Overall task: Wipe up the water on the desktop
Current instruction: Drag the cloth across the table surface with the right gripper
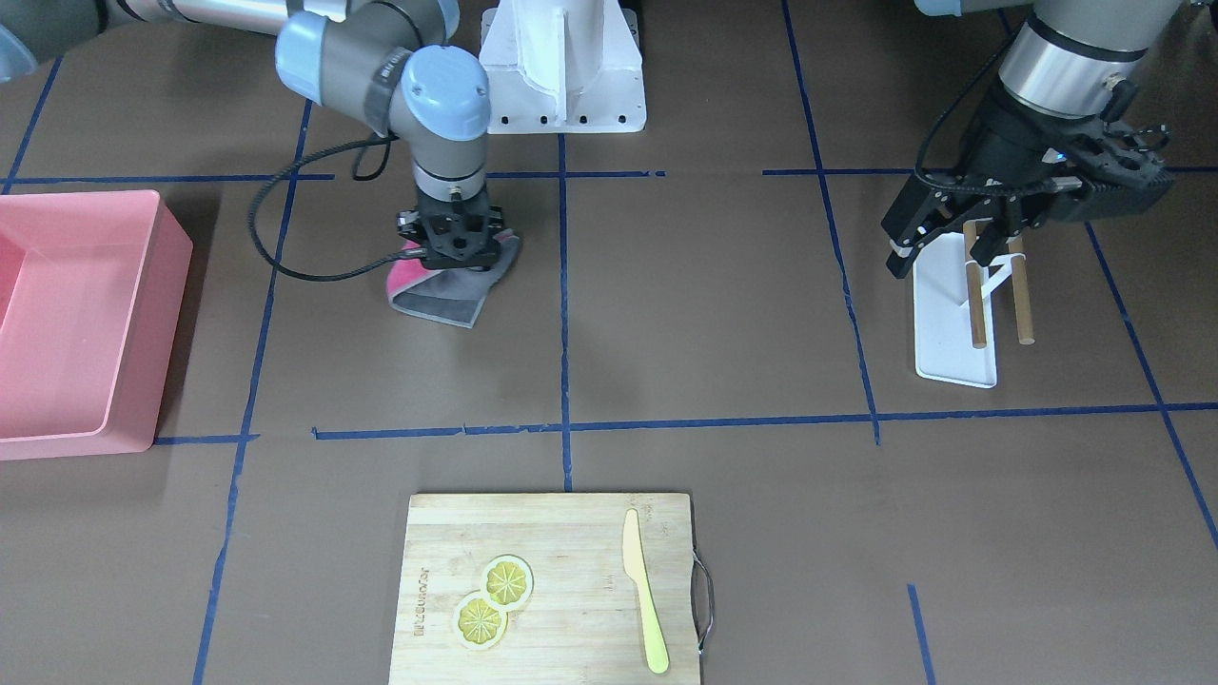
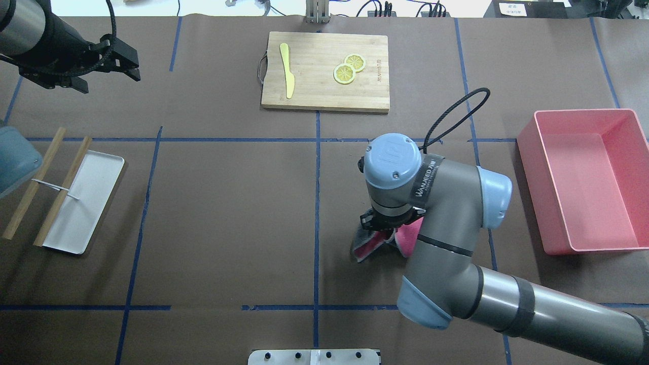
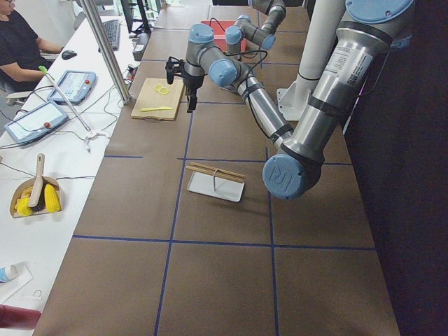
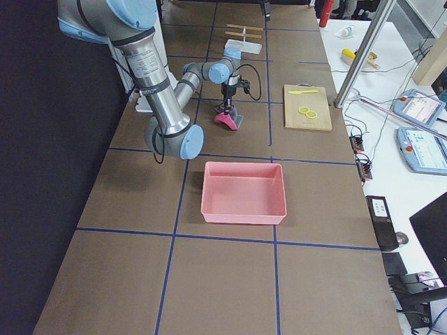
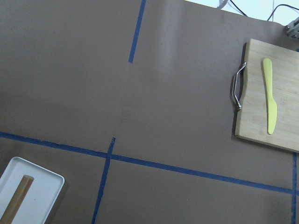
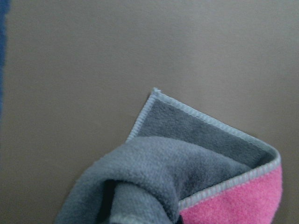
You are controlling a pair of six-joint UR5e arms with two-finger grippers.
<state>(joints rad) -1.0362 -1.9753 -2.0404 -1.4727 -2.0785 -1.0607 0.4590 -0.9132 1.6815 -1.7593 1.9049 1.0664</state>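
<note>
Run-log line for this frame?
right gripper: pressed on cloth, jaws hidden | cloth: bunched, on desktop | left gripper: open, empty, raised

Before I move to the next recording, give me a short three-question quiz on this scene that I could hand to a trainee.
1. True or false: the yellow knife lies on the cutting board.
2. What does the right gripper hold down on the desktop? A) a sponge B) the pink-and-grey cloth C) a paper towel
3. How many lemon slices are on the cutting board?
Key: 1 true; 2 B; 3 two.
</note>
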